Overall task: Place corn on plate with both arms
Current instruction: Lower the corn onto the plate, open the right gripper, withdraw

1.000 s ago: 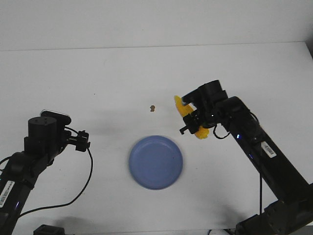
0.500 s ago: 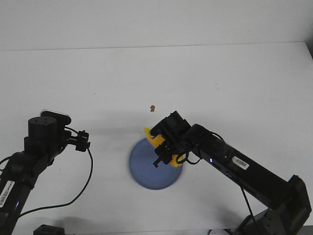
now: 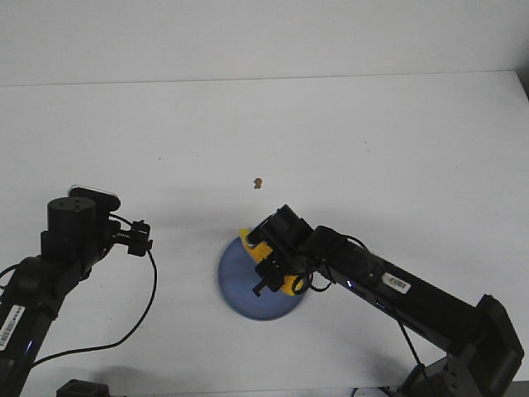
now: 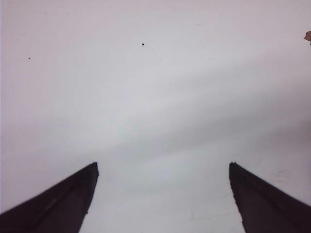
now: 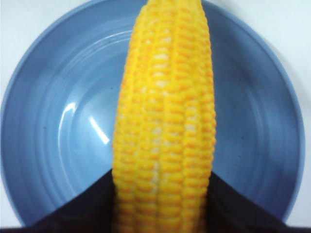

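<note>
The yellow corn [image 3: 263, 248] is held in my right gripper [image 3: 273, 269], which is shut on it over the light-blue plate [image 3: 240, 285]. In the right wrist view the corn [image 5: 165, 116] runs lengthwise between the black fingers [image 5: 87, 206], with the plate [image 5: 53, 121] right beneath it. I cannot tell whether the corn touches the plate. My left gripper [image 4: 163, 167] is open and empty over bare white table; its arm [image 3: 78, 227] stands at the left, apart from the plate.
A tiny brown speck [image 3: 258, 182] lies on the white table beyond the plate; it also shows at the edge of the left wrist view [image 4: 307, 36]. The table's far edge [image 3: 264, 78] meets a pale wall.
My right arm has carried the corn from the right of the plate to the left and toward me, then lower over the plate. The left arm has not moved.
</note>
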You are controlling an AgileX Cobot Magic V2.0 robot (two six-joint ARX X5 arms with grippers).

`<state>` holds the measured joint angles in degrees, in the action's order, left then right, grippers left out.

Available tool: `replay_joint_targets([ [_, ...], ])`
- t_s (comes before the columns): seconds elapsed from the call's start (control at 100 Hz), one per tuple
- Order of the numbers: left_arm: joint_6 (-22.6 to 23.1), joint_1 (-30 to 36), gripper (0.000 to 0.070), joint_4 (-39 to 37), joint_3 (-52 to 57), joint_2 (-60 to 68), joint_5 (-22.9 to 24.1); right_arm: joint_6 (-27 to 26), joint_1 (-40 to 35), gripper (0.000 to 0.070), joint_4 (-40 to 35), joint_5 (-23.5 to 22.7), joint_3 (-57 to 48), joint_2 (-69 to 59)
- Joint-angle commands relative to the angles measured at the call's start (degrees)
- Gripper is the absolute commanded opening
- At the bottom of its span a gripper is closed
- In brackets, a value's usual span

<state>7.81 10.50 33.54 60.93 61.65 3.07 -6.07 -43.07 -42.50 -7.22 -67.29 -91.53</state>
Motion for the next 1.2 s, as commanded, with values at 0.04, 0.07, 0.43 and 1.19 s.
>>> replay_joint_targets([
  [0.04, -0.61, -0.04, 0.055, -0.17, 0.52, 0.57, 0.07, -0.66, -0.52, 0.0331, 0.5, 0.2, -0.9, -0.46],
  [0.07, -0.61, -0.04, 0.055, -0.17, 0.52, 0.57, 0.07, -0.66, -0.52, 0.0346, 0.5, 0.2, -0.9, -0.46],
  [0.43, -0.83, -0.04, 0.055, -0.17, 0.52, 0.57, 0.07, -0.79, -0.52, 0.0544, 0.48, 0.22, -0.9, -0.46],
  [1.19, -1.49, -0.04, 0.0448, -0.37, 0.52, 0.57, 0.11, 1.22, 13.55, 0.0546, 2.67, 3.23, -0.9, 14.38],
])
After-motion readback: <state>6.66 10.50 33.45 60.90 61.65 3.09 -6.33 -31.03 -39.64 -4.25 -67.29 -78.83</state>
